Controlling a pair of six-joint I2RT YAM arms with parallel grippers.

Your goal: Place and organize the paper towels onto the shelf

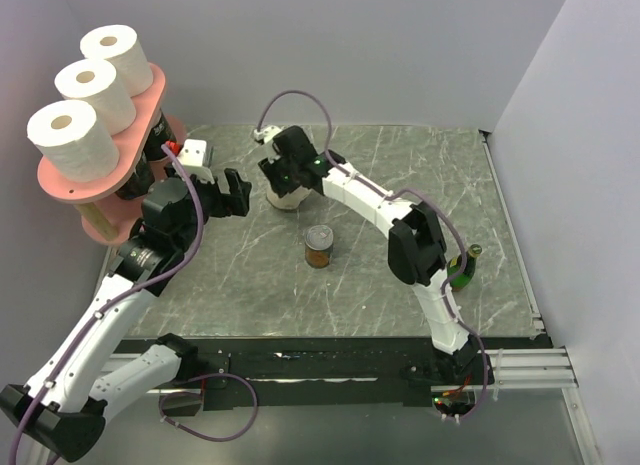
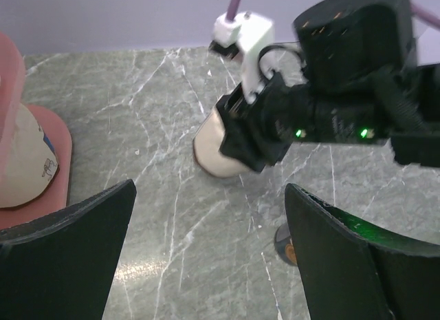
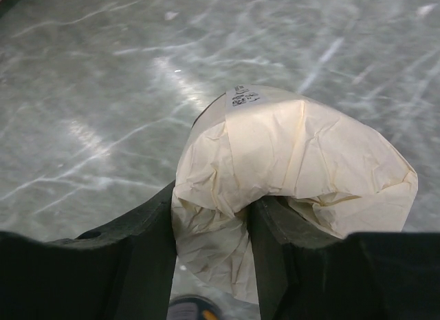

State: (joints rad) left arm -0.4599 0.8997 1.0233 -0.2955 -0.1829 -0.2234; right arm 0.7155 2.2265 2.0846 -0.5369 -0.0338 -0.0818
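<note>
Three plain white rolls [image 1: 88, 113] stand on the top board of the pink shelf [image 1: 142, 125] at the far left. Black-wrapped rolls [image 1: 150, 155] show dimly on a lower tier. Another cream-wrapped roll [image 2: 24, 165] sits on a lower pink board [image 2: 58, 165]. My right gripper [image 1: 283, 180] is shut on a cream-wrapped roll [image 3: 289, 168], one finger [image 3: 278, 251] inside its core and one outside. That roll [image 2: 214, 151] rests on or just above the table at mid-back. My left gripper [image 2: 210, 244] is open and empty, facing that roll from the left.
A small brown tin can [image 1: 319, 247] stands mid-table. A green bottle [image 1: 463, 269] stands to the right of the right arm's elbow. Grey walls close the back and both sides. The marble tabletop [image 1: 250, 275] lies between the can and the shelf.
</note>
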